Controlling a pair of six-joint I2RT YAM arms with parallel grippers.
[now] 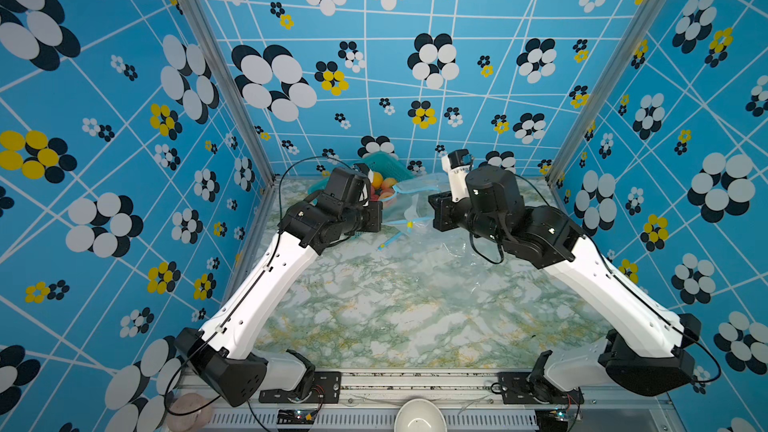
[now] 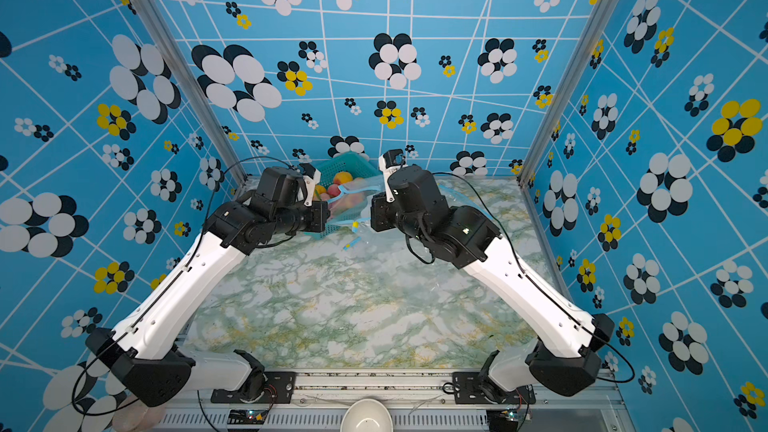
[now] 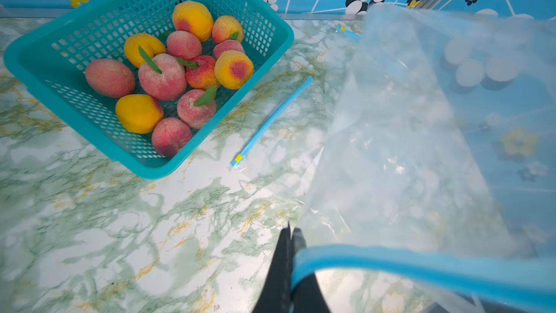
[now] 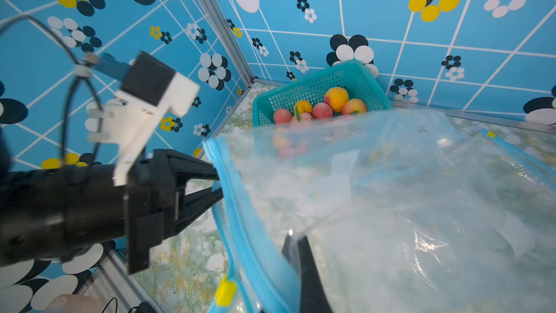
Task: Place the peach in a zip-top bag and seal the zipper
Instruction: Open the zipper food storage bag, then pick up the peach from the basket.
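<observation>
1. Left hand: clenched on the blue zipper rim of the zip-top bag.
2. Right hand: clenched on the same bag's film just beside the zipper, facing the left hand across the rim.
3. Bag position: held up above the worktop between the two hands, at the far middle, just right of the basket. The yellow slider sits on the zipper close to the right hand. The mouth appears parted; how wide cannot be told.
4. Peaches: all lie in the basket at the far left. None is inside the bag.
5. Second bag: lies flat on the worktop between the basket and the held bag, with neither hand on it.
6. Step in hand, as judged: presenting and opening the bag. Loading and sealing are not yet begun.
7. Next move, as judged: both hands are occupied, so one must let go and reach left to the basket for a peach while the other keeps the rim raised. The thin film may collapse once one side is freed, so the mouth should be spread well first.
</observation>
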